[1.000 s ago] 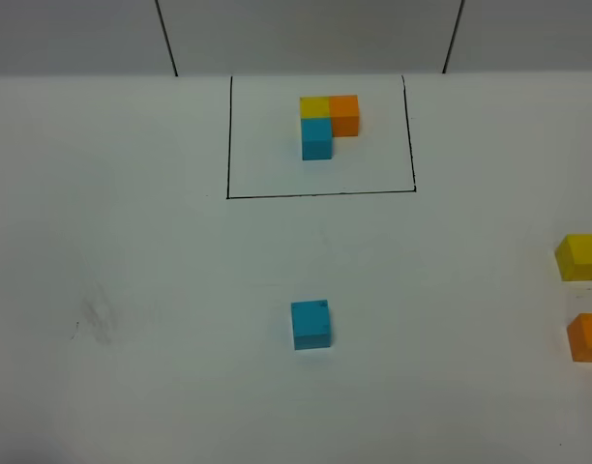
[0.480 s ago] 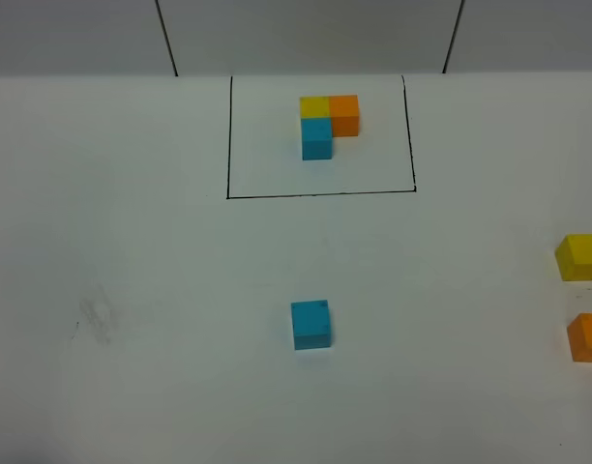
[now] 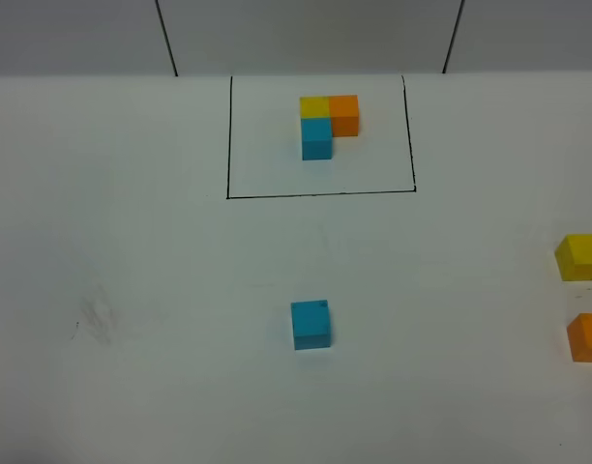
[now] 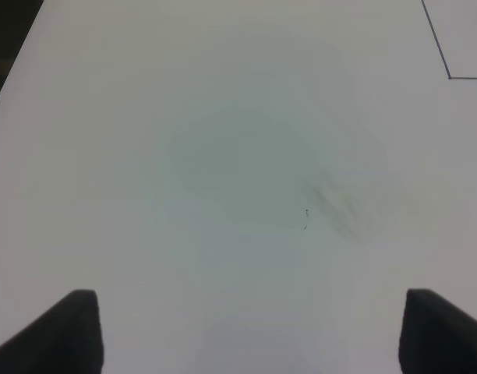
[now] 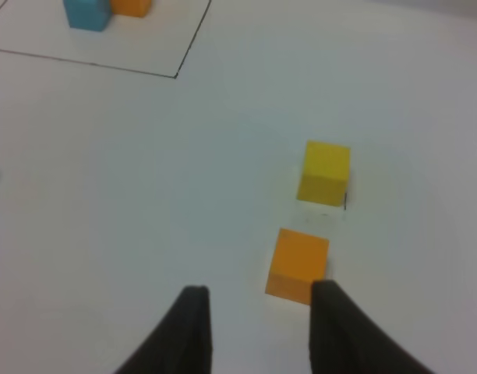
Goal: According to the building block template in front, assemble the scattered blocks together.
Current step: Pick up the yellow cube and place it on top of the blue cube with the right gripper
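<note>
The building block template [image 3: 329, 121], an L of yellow, orange and blue cubes, sits inside a thin black frame [image 3: 320, 193] at the table's far middle. Part of the template also shows in the right wrist view [image 5: 86, 13]. The scattered sky-blue cube [image 3: 310, 324] lies alone in the middle. The yellow cube [image 3: 579, 256] and the orange cube [image 3: 588, 336] lie at the right edge. Neither gripper shows in the exterior high view. My right gripper [image 5: 258, 315] is open and empty, with the orange cube [image 5: 298, 263] just beyond one fingertip and the yellow cube [image 5: 325, 172] further on. My left gripper [image 4: 258, 335] is wide open over bare table.
A faint grey smudge [image 3: 95, 319] marks the white table on the left; it also shows in the left wrist view [image 4: 340, 210]. A corner of the black frame [image 4: 449, 76] shows there too. The table's back edge meets a grey wall [image 3: 306, 39].
</note>
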{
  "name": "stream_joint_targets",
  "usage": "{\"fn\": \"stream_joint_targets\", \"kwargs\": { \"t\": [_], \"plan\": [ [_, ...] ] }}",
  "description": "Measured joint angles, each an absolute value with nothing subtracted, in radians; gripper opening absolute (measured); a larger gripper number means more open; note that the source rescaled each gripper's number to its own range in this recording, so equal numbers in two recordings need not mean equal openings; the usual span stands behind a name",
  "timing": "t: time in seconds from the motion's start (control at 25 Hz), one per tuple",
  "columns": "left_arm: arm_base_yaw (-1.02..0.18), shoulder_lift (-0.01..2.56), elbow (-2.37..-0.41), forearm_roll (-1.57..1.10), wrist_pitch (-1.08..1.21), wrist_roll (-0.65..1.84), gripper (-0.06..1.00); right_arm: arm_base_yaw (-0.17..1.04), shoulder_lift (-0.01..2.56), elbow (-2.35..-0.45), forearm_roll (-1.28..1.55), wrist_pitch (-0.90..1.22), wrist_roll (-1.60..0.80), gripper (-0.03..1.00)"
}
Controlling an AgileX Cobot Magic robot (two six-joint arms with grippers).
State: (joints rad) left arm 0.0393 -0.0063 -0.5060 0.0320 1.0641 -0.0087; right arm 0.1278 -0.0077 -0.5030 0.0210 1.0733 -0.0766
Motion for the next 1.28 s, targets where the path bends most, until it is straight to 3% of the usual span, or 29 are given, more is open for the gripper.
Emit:
{"fn": "stream_joint_targets", "kwargs": {
  "t": [0.64,0.96,1.12,1.28],
  "plan": [
    [0.039,-0.006,-0.506,0.032,1.064,-0.009,0.64,0.125,0.002,-0.503,0.071,1.073,-0.074,0.0],
    [0.039,-0.006,-0.506,0.032,1.064,-0.009,0.64,0.125,0.189,-0.504,0.011,1.069,0.012,0.02],
    [0.039,-0.006,-0.506,0.032,1.064,-0.009,0.64,0.125,0.37,-0.551,-0.01,0.993,0.063,0.16],
    [0.039,-0.006,-0.506,0.032,1.064,-0.009,0.64,0.125,0.582,-0.628,-0.037,0.964,0.08,0.5]
  ]
}}
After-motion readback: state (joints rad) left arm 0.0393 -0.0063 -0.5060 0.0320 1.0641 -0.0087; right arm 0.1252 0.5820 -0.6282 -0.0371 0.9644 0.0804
